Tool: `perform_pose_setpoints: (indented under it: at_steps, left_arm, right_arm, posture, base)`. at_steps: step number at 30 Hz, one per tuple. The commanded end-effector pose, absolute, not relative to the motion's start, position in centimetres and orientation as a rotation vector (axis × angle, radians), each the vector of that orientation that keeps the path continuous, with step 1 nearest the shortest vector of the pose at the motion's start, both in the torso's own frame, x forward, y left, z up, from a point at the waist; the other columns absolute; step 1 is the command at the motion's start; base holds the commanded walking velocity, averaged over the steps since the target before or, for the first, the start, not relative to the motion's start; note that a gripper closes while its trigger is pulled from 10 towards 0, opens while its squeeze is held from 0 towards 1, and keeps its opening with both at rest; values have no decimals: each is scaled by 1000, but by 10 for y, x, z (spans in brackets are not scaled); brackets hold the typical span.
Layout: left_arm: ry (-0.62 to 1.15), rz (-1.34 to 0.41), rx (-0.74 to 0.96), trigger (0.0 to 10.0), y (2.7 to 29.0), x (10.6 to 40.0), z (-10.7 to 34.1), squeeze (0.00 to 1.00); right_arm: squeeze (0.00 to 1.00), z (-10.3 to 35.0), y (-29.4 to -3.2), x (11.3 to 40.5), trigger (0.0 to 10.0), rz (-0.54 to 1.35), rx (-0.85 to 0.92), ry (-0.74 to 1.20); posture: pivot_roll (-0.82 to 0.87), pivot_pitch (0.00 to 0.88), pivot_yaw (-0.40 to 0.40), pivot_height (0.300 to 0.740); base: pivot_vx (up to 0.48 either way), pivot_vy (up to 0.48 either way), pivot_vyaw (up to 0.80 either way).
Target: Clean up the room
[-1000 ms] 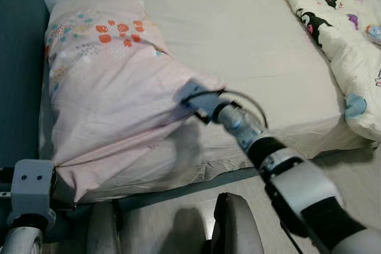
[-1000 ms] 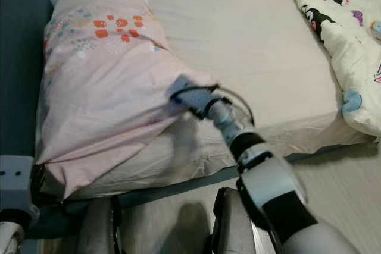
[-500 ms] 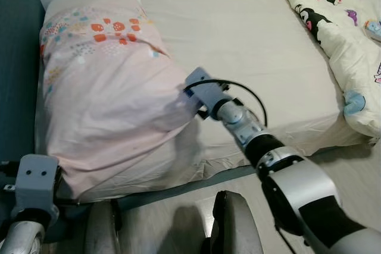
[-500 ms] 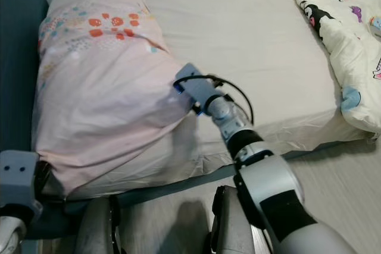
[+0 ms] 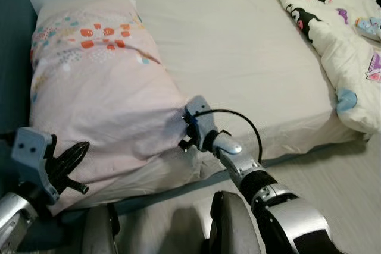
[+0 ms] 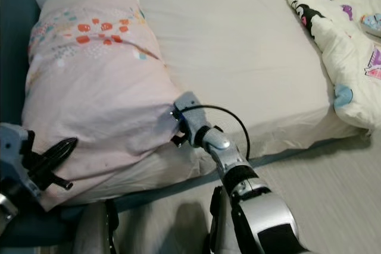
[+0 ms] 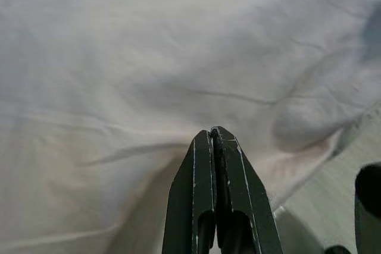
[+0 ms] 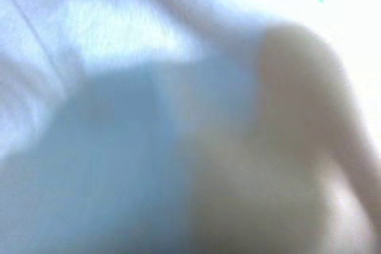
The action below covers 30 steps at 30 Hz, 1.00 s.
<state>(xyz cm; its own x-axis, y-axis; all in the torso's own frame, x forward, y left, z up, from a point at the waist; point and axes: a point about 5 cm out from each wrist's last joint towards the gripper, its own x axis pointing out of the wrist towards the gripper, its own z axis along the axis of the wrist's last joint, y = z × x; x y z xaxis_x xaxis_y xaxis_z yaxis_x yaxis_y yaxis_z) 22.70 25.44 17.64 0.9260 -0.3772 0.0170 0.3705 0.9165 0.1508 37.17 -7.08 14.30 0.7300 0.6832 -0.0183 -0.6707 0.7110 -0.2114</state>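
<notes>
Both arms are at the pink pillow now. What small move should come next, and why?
Probably open the left tool and ease it onto the pillow corner: its fingers are shut beside the near corner, gripping nothing, while the right tool presses into the other side.

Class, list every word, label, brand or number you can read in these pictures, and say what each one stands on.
Pink lettering on the cartoon-print duvet: too small and blurred to read.
Pink pillow: printed shapes, no words.
Bed sheet: no text.
No other writing can be read.
</notes>
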Motion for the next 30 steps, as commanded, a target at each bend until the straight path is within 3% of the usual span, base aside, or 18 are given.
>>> perform_pose_setpoints:
  at_steps: [1, 11, 13, 15, 17, 19, 24, 30]
  left_arm:
    - [30, -480, 152, 10000, 249, 221, 166, 0]
    - [191, -747, 295, 10000, 234, 213, 149, 0]
    - [200, -693, 447, 10000, 235, 237, 135, 0]
    - [200, -693, 447, 10000, 235, 237, 135, 0]
    - [127, -523, 539, 10000, 234, 269, 134, 0]
    - [116, -485, 539, 10000, 234, 274, 134, 0]
    - [96, -281, 349, 10000, 237, 283, 131, 0]
    - [71, -175, 155, 10000, 241, 271, 118, 0]
  right_arm:
    - [0, 136, -75, 363, 10000, 755, -161, -96]
    - [0, 116, -72, 312, 10000, 954, -1, -134]
    - [0, 96, -80, 299, 10000, 927, -22, -88]
    - [0, 96, -80, 299, 10000, 927, -22, -88]
    - [0, 82, -87, 293, 10000, 882, -41, -35]
    - [0, 81, -89, 290, 10000, 878, -44, -18]
    - [0, 70, -107, 288, 10000, 735, -97, 33]
    - [0, 71, -118, 285, 10000, 619, -86, 8]
  posture:
    - [82, 229, -97, 536]
    - [65, 224, -85, 536]
    - [49, 219, -74, 536]
    - [49, 219, -74, 536]
    - [37, 219, -65, 536]
    - [35, 217, -64, 536]
    - [25, 209, -62, 536]
    - [19, 200, -65, 536]
  base:
    - [0, 0, 0]
    - [0, 0, 0]
    - [0, 0, 0]
    - [0, 0, 0]
    - [0, 0, 0]
    - [0, 0, 0]
    - [0, 0, 0]
    - [0, 0, 0]
